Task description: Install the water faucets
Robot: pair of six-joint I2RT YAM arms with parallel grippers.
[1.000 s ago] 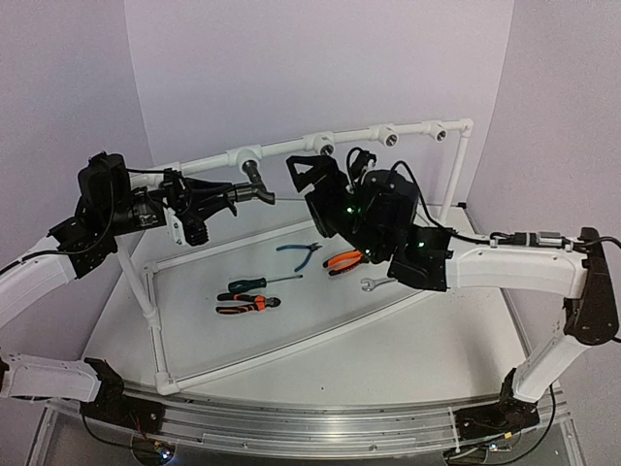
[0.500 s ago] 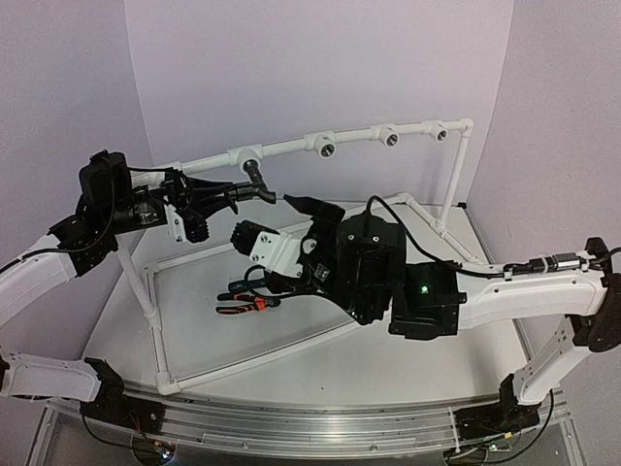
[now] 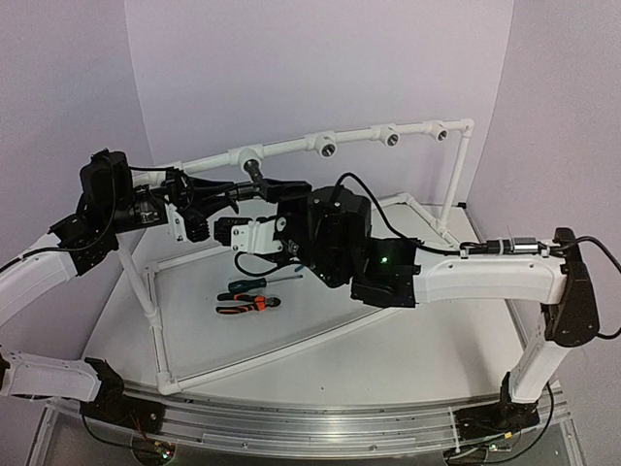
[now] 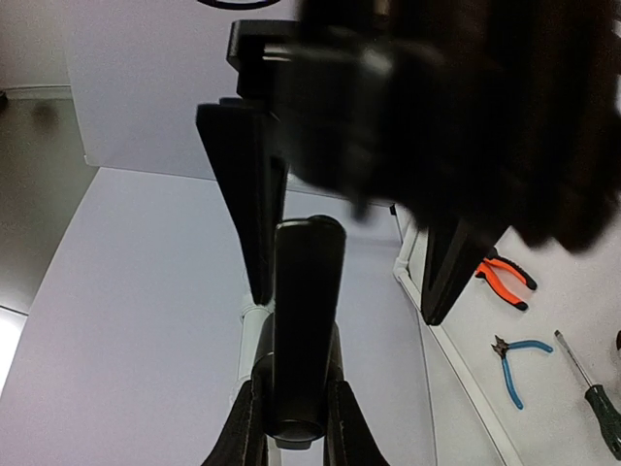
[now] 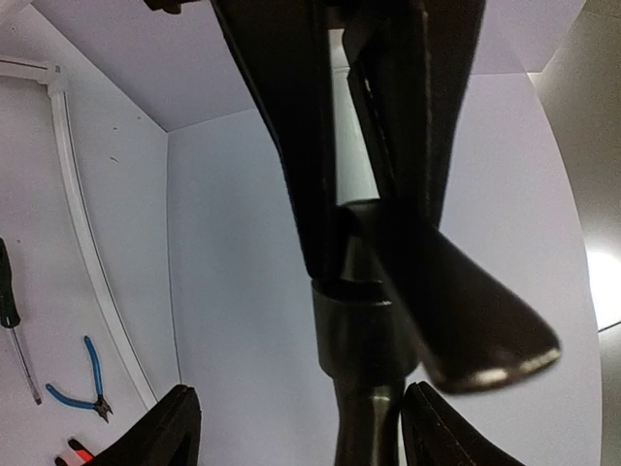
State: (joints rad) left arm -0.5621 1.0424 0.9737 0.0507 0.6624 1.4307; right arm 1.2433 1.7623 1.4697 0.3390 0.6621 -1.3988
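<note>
We saw a white pipe frame (image 3: 291, 146), and the tee fittings (image 3: 320, 141) along its top rail were white with dark round mouths. At that rail the water faucet (image 4: 306, 320) was glossy black to dark grey. Inside the frame, on the white table (image 3: 388, 359), lay a screwdriver (image 3: 247, 284) with a black-and-green handle and silver shaft, orange-and-black pliers (image 3: 243, 307), orange-handled pliers (image 4: 505, 280) with black tips, and blue-handled pliers (image 4: 517, 374). Behind the frame the walls (image 3: 291, 68) were plain pale lilac. Over the frame, the right arm (image 3: 485, 277) was white with black joints and one green light (image 3: 385, 259). The left arm (image 3: 29, 282) was likewise white and black.
</note>
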